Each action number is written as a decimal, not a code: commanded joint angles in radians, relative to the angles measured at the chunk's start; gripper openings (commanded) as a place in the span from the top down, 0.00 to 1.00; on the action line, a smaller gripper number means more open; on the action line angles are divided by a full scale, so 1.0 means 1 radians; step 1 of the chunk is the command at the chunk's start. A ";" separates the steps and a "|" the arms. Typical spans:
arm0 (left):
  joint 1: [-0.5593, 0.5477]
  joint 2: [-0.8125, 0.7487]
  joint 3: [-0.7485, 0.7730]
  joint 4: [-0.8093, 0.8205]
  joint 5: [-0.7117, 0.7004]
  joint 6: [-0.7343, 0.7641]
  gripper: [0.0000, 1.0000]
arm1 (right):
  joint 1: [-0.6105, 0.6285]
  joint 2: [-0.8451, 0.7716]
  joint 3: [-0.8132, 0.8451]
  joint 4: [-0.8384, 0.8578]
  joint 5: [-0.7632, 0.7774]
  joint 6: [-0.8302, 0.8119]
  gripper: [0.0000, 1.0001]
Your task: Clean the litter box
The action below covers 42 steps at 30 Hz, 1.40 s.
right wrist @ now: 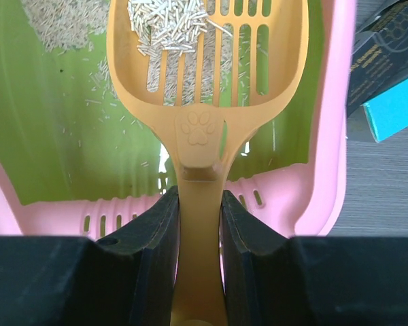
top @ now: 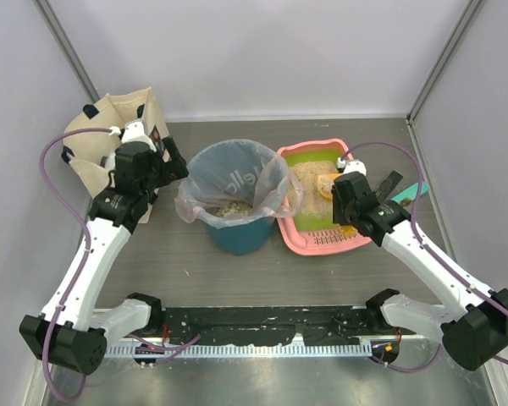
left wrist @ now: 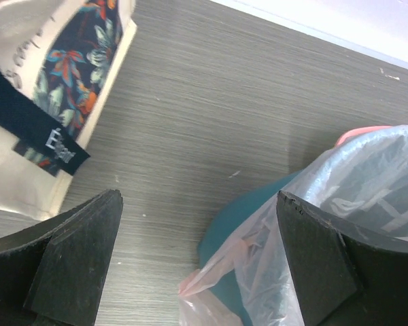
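Observation:
The pink litter box [top: 298, 238] with a lime-green floor [right wrist: 27, 129] and beige litter [top: 307, 179] lies right of centre; it also shows in the right wrist view [right wrist: 330, 170], with its slotted ledge [right wrist: 115, 217] nearest. My right gripper [top: 345, 196] is shut on the handle of the orange slotted scoop [right wrist: 204, 61], held over the box with a little litter in its bowl. The scoop also shows in the top view [top: 329, 183]. My left gripper [left wrist: 197, 231] is open and empty, left of the teal bin [top: 235, 203].
The teal bin, lined with a clear bag [left wrist: 340, 197], holds some litter. A beige tote bag [top: 102, 139] with a floral panel [left wrist: 75, 81] stands at the back left. A dark and teal box [right wrist: 387, 75] lies right of the litter box.

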 commanded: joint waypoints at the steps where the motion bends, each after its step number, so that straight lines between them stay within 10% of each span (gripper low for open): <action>1: 0.003 -0.055 0.028 0.037 -0.137 0.076 0.00 | 0.041 -0.025 0.004 0.024 -0.037 0.023 0.99; 22: 0.063 0.028 0.098 0.187 0.096 0.130 0.00 | 0.254 0.086 0.073 -0.077 0.311 0.166 0.99; 33: 0.063 -0.021 -0.008 0.256 0.085 0.136 0.00 | 0.274 0.043 0.010 0.087 0.206 0.105 0.99; 37: 0.065 -0.033 -0.023 0.266 0.067 0.141 0.00 | 0.265 0.061 0.041 -0.020 0.414 0.132 0.99; 42: 0.065 -0.046 -0.034 0.278 0.061 0.146 0.00 | 0.254 0.045 0.005 0.071 0.195 0.101 0.99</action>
